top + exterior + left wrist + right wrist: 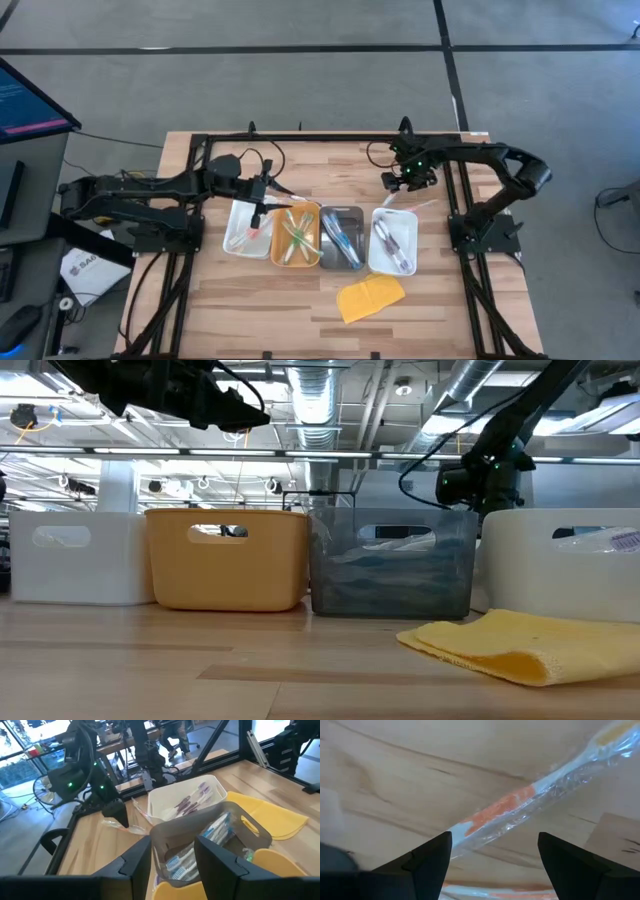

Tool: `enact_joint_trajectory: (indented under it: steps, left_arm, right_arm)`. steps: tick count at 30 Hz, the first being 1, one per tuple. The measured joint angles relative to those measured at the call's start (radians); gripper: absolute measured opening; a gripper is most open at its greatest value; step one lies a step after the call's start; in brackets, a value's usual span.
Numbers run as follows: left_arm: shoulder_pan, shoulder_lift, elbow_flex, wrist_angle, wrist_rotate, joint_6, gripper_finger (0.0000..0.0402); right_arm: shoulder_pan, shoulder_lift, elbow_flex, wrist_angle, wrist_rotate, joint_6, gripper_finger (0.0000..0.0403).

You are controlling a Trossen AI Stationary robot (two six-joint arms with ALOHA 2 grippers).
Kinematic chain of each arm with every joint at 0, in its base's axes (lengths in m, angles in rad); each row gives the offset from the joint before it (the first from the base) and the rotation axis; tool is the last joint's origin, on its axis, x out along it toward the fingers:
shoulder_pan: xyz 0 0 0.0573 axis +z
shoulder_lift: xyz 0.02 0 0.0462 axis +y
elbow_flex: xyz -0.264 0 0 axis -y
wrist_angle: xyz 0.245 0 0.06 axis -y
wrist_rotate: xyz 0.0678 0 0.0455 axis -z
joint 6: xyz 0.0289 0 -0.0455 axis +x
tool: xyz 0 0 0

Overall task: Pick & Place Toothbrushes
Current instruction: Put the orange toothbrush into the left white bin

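Note:
Four trays stand in a row mid-table: white [245, 228], orange [297, 235], grey [342, 238] and white [393, 240], each with toothbrushes inside. A clear-wrapped orange-and-white toothbrush [505, 810] lies on the wood behind the right-hand trays. My right gripper [493, 837] points down over it, open, its fingers standing on either side of the handle and clear of it. It also shows in the high view [405, 180]. My left gripper [172, 842] hovers open above the left trays [265, 200], nothing between its fingers.
A yellow pad [370, 297] lies on the table in front of the trays, toward the near edge. More wrapped toothbrushes [120, 822] lie loose on the wood behind the trays. A black frame [300, 137] rims the table's far and side edges.

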Motion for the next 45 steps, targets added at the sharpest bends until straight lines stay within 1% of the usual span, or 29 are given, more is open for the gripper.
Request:
enact_joint_trajectory:
  steps: [6,10,15,18,21,24,28,35,37,40,42,45]
  left_arm:
    - [-0.008,0.0,0.0,-0.002,0.025,-0.006,0.0145]
    - [-0.018,0.0,0.0,-0.006,0.025,-0.025,0.0145]
    - [-0.019,0.0,0.0,-0.013,0.026,-0.031,0.0145]
    - [-0.019,0.0,0.0,-0.018,0.025,-0.032,0.0145]
    - [-0.019,0.0,0.0,-0.019,0.026,-0.048,0.0145]
    - [-0.019,0.001,0.0,-0.032,0.026,-0.05,0.0145]
    - [-0.021,0.001,0.0,-0.037,0.026,-0.068,0.0145]
    - [-0.021,0.001,0.0,-0.039,0.026,-0.073,0.0145]
    - [-0.021,0.001,0.0,-0.04,0.026,-0.073,0.0145]
    - [-0.021,0.001,0.0,-0.039,0.026,-0.077,0.0145]
    - [-0.021,0.001,0.0,-0.038,0.025,-0.097,0.0145]
    - [-0.021,0.001,0.0,-0.038,0.025,-0.111,0.0145]
  right_arm:
    - [0.0,0.079,0.004,0.046,0.0,0.004,0.0291]
    - [-0.007,0.1,0.02,0.038,0.003,-0.004,0.0291]
    - [-0.004,0.109,0.07,0.054,0.078,-0.04,0.0288]
    - [-0.007,0.111,0.087,0.089,0.121,-0.052,0.0275]
    - [-0.005,0.131,0.087,0.115,0.12,-0.056,0.025]
    - [-0.004,0.156,0.092,0.111,0.115,-0.068,0.0212]
    - [-0.001,0.181,0.093,0.093,0.121,-0.096,0.0146]
    - [-0.005,0.176,0.115,0.058,0.137,-0.18,0.0022]
    - [-0.001,0.17,0.129,0.044,0.153,-0.2,0.0014]
    - [0.007,0.147,0.161,0.038,0.141,-0.225,0.0028]
    - [0.016,0.129,0.181,0.035,0.141,-0.24,0.003]
    - [0.03,0.094,0.213,0.026,0.151,-0.273,0.0013]
